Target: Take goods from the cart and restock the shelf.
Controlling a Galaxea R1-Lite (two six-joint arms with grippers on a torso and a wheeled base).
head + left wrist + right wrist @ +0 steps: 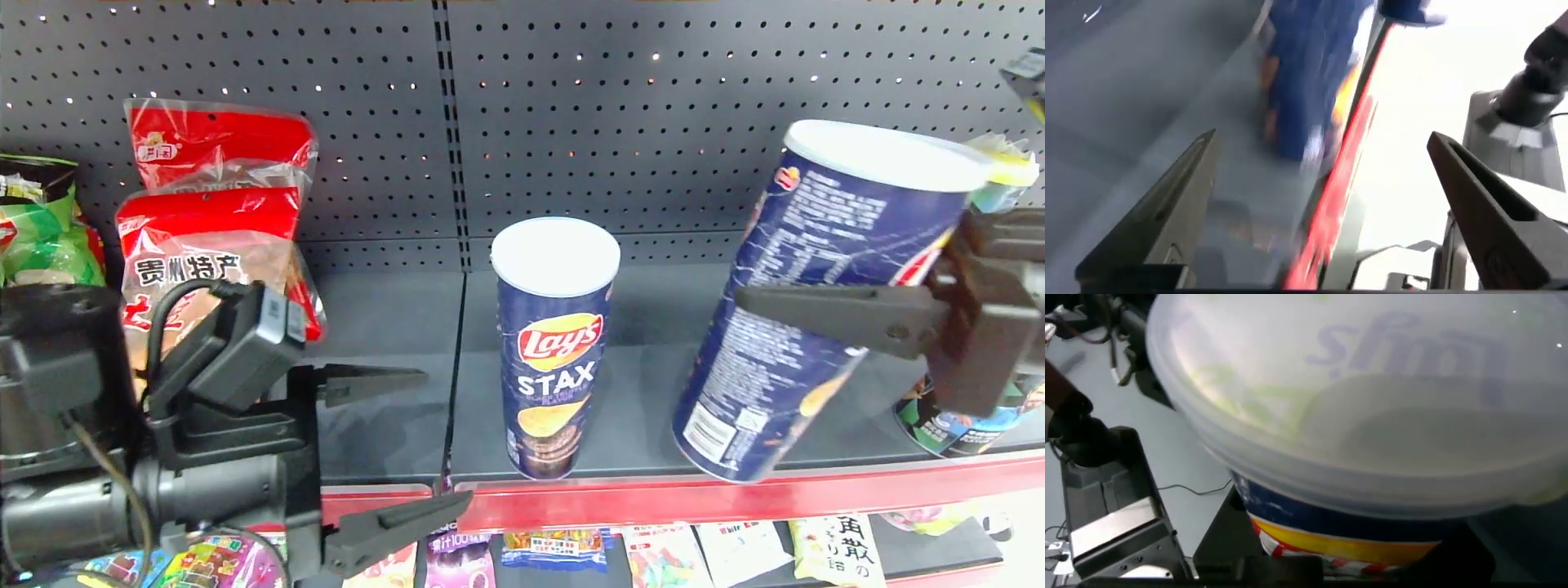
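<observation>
Two cans; right gripper (767,310) is clenching the tilted can (824,245), likely for setting on the shelf (392,327) at the upright can's (555,351) 3 o'clock; left gripper (445,437) is hanging released.

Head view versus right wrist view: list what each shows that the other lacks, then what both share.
Head view only: an upright can standing on the shelf, red bags to its left, and the open left hand in front of the shelf. Right wrist view only: the floor with a metal frame on it. Both: the held can, lid on, gripped in the right hand; the head view shows it tilted.
</observation>
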